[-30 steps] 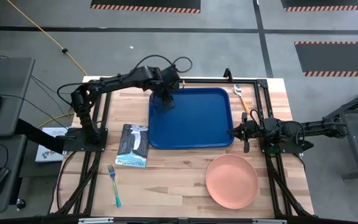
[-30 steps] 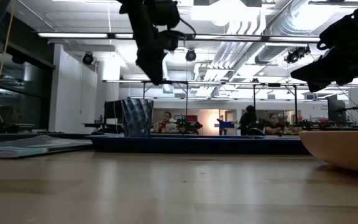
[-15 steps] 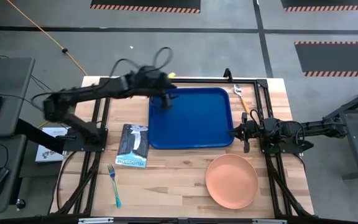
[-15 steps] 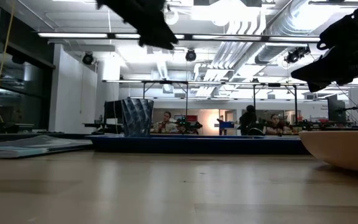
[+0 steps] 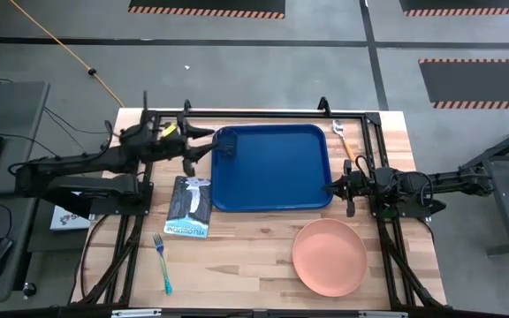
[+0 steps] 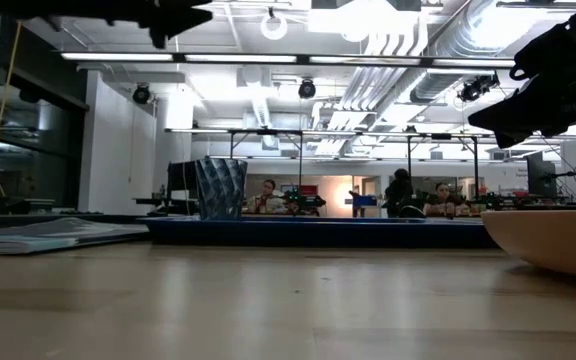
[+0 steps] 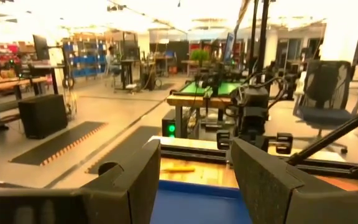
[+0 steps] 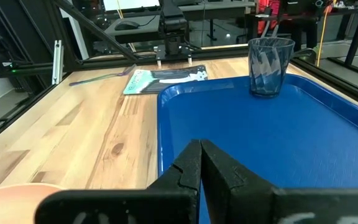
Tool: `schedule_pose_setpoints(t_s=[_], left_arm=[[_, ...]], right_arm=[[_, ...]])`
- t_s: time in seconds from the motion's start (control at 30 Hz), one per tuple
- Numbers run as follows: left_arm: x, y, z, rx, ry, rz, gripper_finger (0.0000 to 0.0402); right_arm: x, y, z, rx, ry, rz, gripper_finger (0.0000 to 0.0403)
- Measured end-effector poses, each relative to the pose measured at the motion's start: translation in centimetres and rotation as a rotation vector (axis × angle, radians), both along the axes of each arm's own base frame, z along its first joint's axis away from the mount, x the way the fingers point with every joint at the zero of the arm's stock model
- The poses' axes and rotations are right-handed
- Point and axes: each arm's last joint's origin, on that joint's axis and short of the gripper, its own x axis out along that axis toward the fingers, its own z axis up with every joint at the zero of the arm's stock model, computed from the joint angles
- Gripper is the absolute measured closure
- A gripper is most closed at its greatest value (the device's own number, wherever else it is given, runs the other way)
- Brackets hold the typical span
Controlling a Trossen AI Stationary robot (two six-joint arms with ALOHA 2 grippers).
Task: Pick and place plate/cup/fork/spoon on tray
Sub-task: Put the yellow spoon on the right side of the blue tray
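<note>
Dark fingers (image 7: 135, 180) of the left gripper (image 5: 203, 143): spread wide, empty, just outside the tray's far left corner. Right gripper (image 5: 332, 187): fingers pressed together, empty, at the tray's right rim. Tray (image 5: 281, 190), blue: mid-tabletop. Cup (image 5: 226, 146), dark see-through: upright in the tray's far left corner. Plate (image 5: 329, 257), salmon: on the wooden tabletop (image 5: 246, 256), near right of tray. Fork (image 5: 162, 262), blue-handled: near left. Spoon (image 5: 345, 140): beyond the tray's far right corner. Dark packet (image 5: 189, 207): beside the tray's left edge.
</note>
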Motion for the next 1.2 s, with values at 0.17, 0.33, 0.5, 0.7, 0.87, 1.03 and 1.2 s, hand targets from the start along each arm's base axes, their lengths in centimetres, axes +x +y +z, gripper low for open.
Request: schedule_pose_setpoints(t_s=[0.17, 0.33, 0.5, 0.7, 0.87, 1.03, 1.2], left_arm=[[-1.1, -0.4, -2.1, -0.003, 0.010, -0.003, 0.0216], [-1.2, -0.4, -4.0, -0.006, 0.048, -0.002, 0.0216], [-1.3, -0.4, -5.3, -0.006, 0.068, -0.002, 0.0216], [-1.3, -0.4, -5.4, 0.003, 0.055, -0.001, 0.0216], [-1.3, -0.4, -5.3, 0.004, 0.052, -0.001, 0.0216], [-1.3, -0.4, -5.3, 0.005, 0.053, -0.001, 0.0216], [-1.3, -0.4, -5.3, 0.005, 0.050, -0.001, 0.0216]], right_arm=[[0.0, 0.0, 0.0, -0.033, -0.001, -0.008, 0.0402], [0.1, 0.0, 0.4, -0.026, -0.037, -0.009, 0.0402], [0.1, -0.1, 1.7, 0.055, -0.179, -0.048, 0.0402], [-0.2, -0.5, 3.6, 0.072, -0.385, -0.187, 0.0402], [-0.3, -0.7, 4.0, 0.079, -0.422, -0.233, 0.0402], [-0.3, -0.7, 3.9, 0.078, -0.412, -0.250, 0.0402], [-0.3, -1.2, 3.7, 0.202, -0.428, -0.422, 0.0401]])
